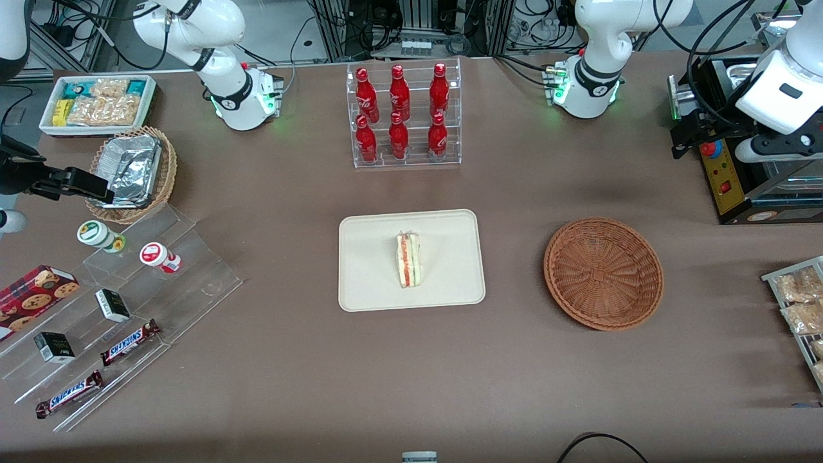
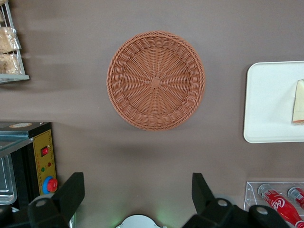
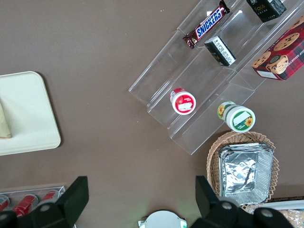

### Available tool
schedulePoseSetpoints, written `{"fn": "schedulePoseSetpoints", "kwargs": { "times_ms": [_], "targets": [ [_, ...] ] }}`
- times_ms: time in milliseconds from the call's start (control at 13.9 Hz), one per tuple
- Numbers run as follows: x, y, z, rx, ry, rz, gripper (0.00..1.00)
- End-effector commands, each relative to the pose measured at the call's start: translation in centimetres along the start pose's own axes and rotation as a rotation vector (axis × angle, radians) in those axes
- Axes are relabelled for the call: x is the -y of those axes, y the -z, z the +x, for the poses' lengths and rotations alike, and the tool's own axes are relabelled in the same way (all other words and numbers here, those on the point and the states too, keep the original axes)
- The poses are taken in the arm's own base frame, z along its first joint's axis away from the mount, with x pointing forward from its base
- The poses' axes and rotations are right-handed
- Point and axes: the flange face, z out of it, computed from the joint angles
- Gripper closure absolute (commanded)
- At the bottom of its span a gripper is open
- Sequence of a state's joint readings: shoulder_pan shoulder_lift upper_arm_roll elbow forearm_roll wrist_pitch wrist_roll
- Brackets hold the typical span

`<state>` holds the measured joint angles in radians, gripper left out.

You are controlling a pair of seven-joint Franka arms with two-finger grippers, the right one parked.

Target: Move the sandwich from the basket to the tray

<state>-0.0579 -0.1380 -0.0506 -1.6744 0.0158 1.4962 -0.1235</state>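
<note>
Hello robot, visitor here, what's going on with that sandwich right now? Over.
Gripper open, holding nothing, up above the table near the basket. Sandwich lying on the tray; basket holds nothing. Nothing in the way.

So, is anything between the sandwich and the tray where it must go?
No. The sandwich already lies on the tray; the basket is empty. The gripper is open, high above the table by the basket, with only bare table between.
</note>
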Motion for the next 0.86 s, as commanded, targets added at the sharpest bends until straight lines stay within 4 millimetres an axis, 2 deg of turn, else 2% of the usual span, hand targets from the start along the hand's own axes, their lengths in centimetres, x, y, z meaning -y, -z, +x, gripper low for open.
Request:
{"fn": "schedulePoseSetpoints", "kwargs": {
  "times_ms": [0, 72, 360, 432, 792],
  "targets": [
    [0.0, 0.5, 1.6, -0.019, -0.017, -0.013, 0.0],
    [0.2, 0.2, 2.2, -0.019, -0.039, -0.001, 0.0],
    [1.6, 1.9, 4.0, -0.071, -0.054, -0.021, 0.0],
    [1.6, 1.6, 4.6, -0.052, -0.046, -0.02, 0.0],
    [1.9, 1.7, 4.5, -0.038, -0.058, -0.01, 0.0]
  ]
}}
